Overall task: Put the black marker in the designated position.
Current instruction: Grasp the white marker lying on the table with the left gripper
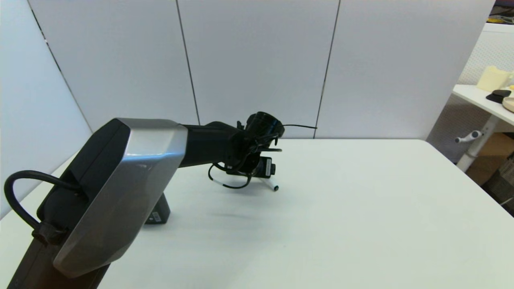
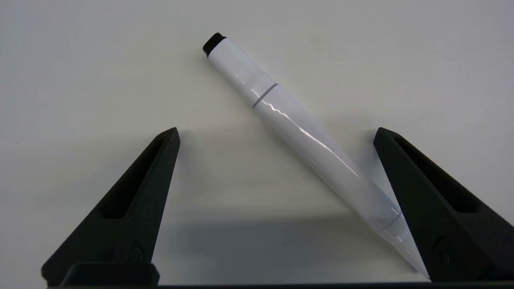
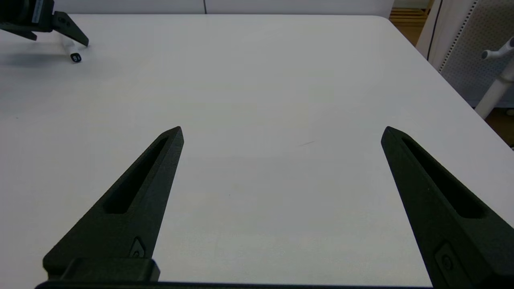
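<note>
Black marker (image 2: 297,128) between wide-open left gripper (image 2: 277,134)

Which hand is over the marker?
The left hand, open astride the black marker lying flat; the right hand hovers open above bare table.

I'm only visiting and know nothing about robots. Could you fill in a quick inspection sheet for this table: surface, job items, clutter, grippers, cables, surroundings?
Surface: plain white tabletop, no outline or tray marking any spot.
Job's things: slim white-barrelled black marker lies flat on the table, black end pointing away from the left arm.
Clutter: a dark boxy object stands by the left arm, mostly hidden.
Grippers: left gripper open, low over the marker, fingers either side, one close to the barrel's near end; right gripper open, over bare table, holding nothing.
Cables: black cable loops hang under the left wrist; a thick black cable loops at the arm's base.
Surroundings: grey wall panels; side table with cream items.
</note>
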Action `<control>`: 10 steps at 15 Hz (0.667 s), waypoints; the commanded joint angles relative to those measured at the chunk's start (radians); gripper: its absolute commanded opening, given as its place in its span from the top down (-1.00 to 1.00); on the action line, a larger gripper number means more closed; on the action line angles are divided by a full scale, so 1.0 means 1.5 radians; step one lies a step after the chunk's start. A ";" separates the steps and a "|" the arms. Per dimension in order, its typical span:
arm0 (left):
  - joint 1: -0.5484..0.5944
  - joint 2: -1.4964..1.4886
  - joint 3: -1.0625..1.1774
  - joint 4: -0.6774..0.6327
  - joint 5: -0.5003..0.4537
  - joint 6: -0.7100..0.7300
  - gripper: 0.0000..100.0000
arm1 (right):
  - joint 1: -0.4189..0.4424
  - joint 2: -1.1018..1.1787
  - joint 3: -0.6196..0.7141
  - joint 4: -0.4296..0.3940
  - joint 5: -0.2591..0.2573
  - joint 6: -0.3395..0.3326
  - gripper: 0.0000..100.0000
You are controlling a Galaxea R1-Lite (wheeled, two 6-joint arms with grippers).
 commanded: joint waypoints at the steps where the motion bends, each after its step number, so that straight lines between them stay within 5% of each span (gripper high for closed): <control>1: 0.000 0.002 0.000 0.002 0.007 -0.004 -1.00 | 0.000 0.001 0.000 0.000 0.000 0.000 -1.00; 10: 0.000 0.002 0.000 -0.006 0.007 -0.011 -1.00 | 0.000 0.001 0.000 0.000 0.000 0.000 -1.00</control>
